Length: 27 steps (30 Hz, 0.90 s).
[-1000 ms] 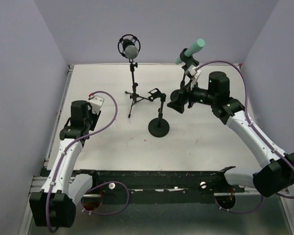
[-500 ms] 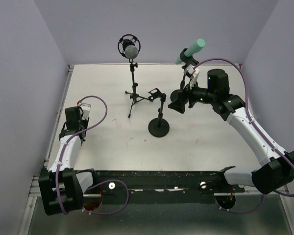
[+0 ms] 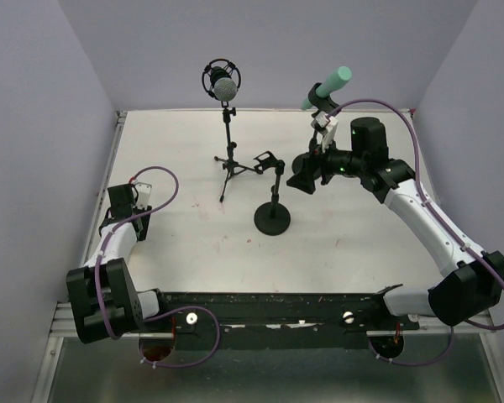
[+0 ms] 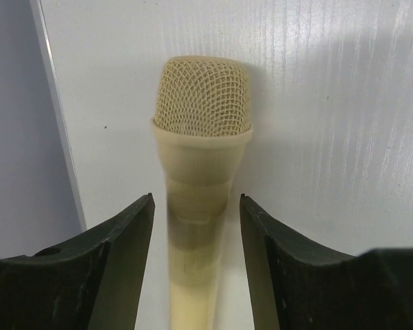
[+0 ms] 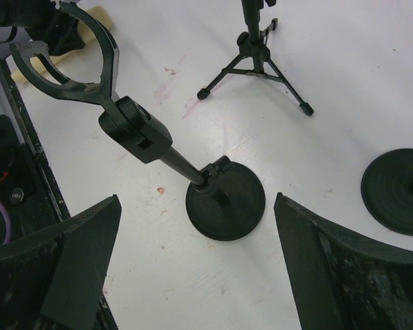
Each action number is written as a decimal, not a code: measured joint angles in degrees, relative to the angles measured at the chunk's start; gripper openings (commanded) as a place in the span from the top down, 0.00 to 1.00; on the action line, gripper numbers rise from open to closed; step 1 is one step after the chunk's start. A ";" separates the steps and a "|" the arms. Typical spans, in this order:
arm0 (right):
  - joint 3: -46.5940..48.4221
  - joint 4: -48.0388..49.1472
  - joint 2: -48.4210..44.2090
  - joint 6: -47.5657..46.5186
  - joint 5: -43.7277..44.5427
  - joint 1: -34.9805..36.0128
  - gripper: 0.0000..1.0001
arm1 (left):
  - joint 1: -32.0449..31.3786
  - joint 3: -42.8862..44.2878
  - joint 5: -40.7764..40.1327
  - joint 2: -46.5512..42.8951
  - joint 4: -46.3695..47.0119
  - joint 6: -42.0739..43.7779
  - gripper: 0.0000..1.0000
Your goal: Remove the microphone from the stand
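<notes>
One cream microphone (image 4: 201, 137) lies flat on the white counter (image 4: 330, 103) by its left edge, mesh head rounded, body blurring toward the lens; the left end effector (image 4: 195, 203) straddles the body, fingers apart, a sliver of counter showing on each side; only the wrist views show this, since from above the wrist covers it; the right end effector (image 5: 196, 198) gapes wide over the stand (image 5: 134, 127), its forked clip empty; the top view alone adds a teal microphone (image 3: 329, 86) and a grey-meshed one (image 3: 223, 82) farther back.
</notes>
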 measured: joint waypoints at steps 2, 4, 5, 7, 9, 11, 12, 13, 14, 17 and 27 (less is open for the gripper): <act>0.20 -0.35 -0.02 -0.55 0.00 0.00 0.00 | 0.13 0.00 0.42 0.39 -0.04 0.00 0.37; 0.22 -0.81 -0.17 -1.18 0.02 0.00 0.00 | 0.22 0.00 0.66 0.61 -0.11 0.00 0.37; 0.22 -1.16 -0.31 -1.51 0.04 0.00 0.00 | 0.24 0.00 0.76 0.63 -0.13 0.00 0.37; 0.22 -1.99 -0.72 -2.10 0.24 0.00 0.00 | 0.24 0.02 1.33 0.61 -0.22 -0.02 0.36; 0.22 -2.49 -1.33 -2.43 0.31 0.00 0.00 | 0.24 0.04 1.70 0.63 -0.39 -0.04 0.36; 0.20 -2.82 -2.03 -2.49 0.42 0.00 0.00 | 0.24 0.20 1.92 0.61 -0.90 -0.09 0.36; 0.20 -2.93 -2.34 -2.49 0.42 0.00 0.00 | 0.24 0.57 2.12 0.61 -1.60 -0.11 0.36; 0.20 -3.02 -2.62 -2.51 0.42 0.00 0.00 | 0.24 0.98 2.38 0.59 -2.14 -0.13 0.36; 0.20 -3.15 -2.82 -2.54 0.42 0.00 0.00 | 0.24 1.29 2.67 0.48 -2.51 -0.20 0.36; 0.20 -3.23 -3.10 -2.86 0.42 0.00 0.00 | 0.24 2.16 3.48 -0.55 -3.63 -0.33 0.36; 2.71 -8.66 -3.02 -12.11 -1.92 0.00 0.00 | 0.33 11.06 16.17 -7.67 -14.32 0.81 0.32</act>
